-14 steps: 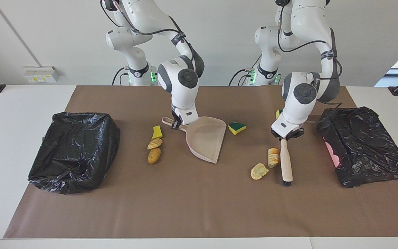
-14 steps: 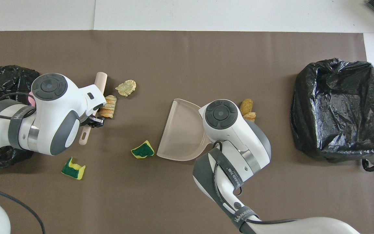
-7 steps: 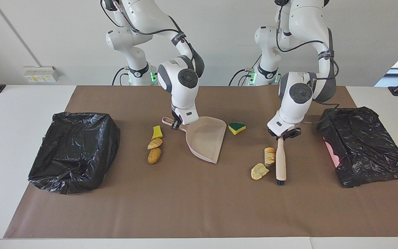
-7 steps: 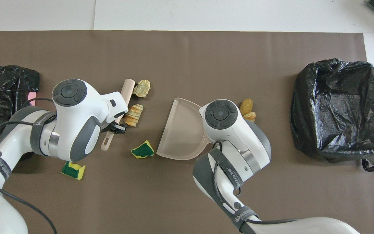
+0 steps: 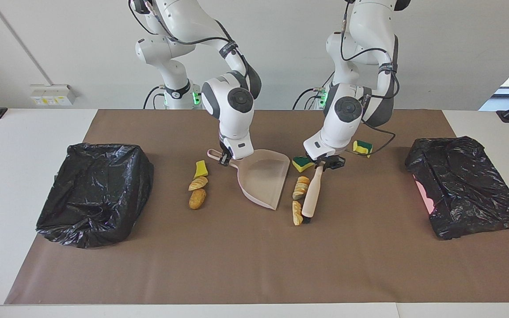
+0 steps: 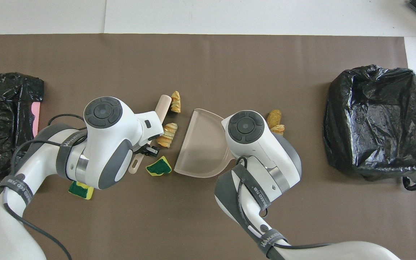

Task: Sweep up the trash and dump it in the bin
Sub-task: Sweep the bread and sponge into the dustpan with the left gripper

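Beige-handled, black-bristled, the brush (image 5: 313, 193) in my left hand (image 5: 325, 163) has travelled a long way toward the middle of the surface in the last second, and it has pushed two pastry lumps along with it: the striped pastry (image 5: 301, 187) and the flatter pastry piece (image 5: 297, 212) now lie just beside the open mouth of the pale pink dustpan (image 5: 264, 179), where a second ago they were well apart from it. My left hand is clamped shut on the brush handle; my right hand (image 5: 225, 158) is closed tight on the dustpan handle and has not moved. I judge one more short stroke should carry those two in. A green-topped sponge (image 5: 301, 163) lies touching or nearly touching my left hand and could snag the brush. Another sponge scrap (image 5: 362, 147) waits toward the left arm's end; a yellow scrap (image 5: 200, 168), a croissant piece (image 5: 198, 183) and a brown lump (image 5: 197, 198) lie by the dustpan's closed side. Open black-lined bin (image 5: 93, 192) awaits; a crumpled black bag (image 5: 464, 185) lies at the left arm's end.
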You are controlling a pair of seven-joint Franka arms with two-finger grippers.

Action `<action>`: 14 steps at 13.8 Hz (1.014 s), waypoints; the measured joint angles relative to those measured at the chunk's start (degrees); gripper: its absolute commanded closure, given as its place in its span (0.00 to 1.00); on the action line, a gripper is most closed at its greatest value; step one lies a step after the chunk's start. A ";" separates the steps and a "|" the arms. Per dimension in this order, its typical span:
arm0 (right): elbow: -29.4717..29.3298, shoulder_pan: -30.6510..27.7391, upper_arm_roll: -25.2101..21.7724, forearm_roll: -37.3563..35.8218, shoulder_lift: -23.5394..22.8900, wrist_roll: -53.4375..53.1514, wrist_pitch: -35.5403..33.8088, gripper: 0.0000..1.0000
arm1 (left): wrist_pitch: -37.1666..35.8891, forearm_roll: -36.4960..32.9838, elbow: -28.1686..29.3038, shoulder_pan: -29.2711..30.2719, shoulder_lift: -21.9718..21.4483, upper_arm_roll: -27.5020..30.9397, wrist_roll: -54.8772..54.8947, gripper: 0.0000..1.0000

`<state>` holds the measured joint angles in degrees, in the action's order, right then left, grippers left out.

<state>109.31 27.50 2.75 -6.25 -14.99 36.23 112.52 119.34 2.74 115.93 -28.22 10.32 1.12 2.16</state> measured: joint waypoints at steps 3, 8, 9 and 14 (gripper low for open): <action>-0.01 0.00 -0.01 0.00 0.06 -0.07 -0.08 1.00 | -0.12 2.04 0.95 -4.93 -1.29 0.04 -0.05 1.00; -0.03 0.00 -0.01 0.00 0.07 -0.14 -0.09 1.00 | -4.36 7.74 -0.17 -8.89 -3.98 0.02 0.02 1.00; -0.02 -0.01 -0.02 0.00 0.06 -0.15 -0.09 1.00 | -5.41 7.96 -0.85 -8.84 -4.32 0.20 0.02 1.00; -0.02 0.00 -0.02 0.00 0.06 -0.15 -0.09 1.00 | -16.94 9.62 -6.68 -5.24 -6.12 1.67 0.16 1.00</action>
<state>109.29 27.49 2.73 -6.25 -14.93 36.08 112.44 102.40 12.36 109.25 -33.46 4.20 2.79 2.33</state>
